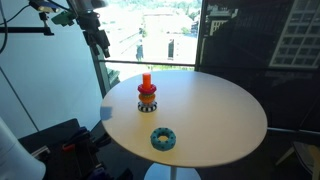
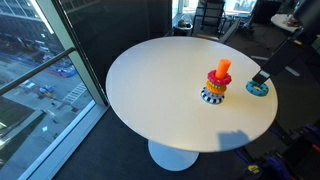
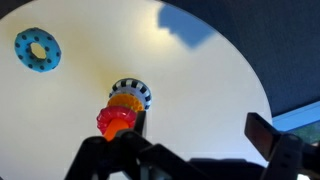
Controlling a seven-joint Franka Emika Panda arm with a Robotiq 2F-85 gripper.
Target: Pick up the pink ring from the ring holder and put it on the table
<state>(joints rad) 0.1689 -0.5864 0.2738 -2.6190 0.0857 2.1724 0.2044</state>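
The ring holder (image 1: pixel 147 97) stands upright near the middle of the round cream table (image 1: pixel 215 115), with coloured rings stacked on its orange-red peg. The pink ring (image 3: pixel 113 121) sits at the top of the stack, also seen in an exterior view (image 2: pixel 219 77). My gripper (image 1: pixel 100 42) hangs high above the table's far left edge, well apart from the holder. In the wrist view the gripper (image 3: pixel 195 135) is open and empty. The holder (image 3: pixel 128 100) stands well below it.
A larger teal-blue ring (image 1: pixel 162 138) lies flat on the table near the front edge, and shows in the other views too (image 2: pixel 258 88) (image 3: pixel 37 49). Large windows and a railing (image 1: pixel 150 63) stand behind the table. A dark shadow (image 3: pixel 185 28) falls on the tabletop.
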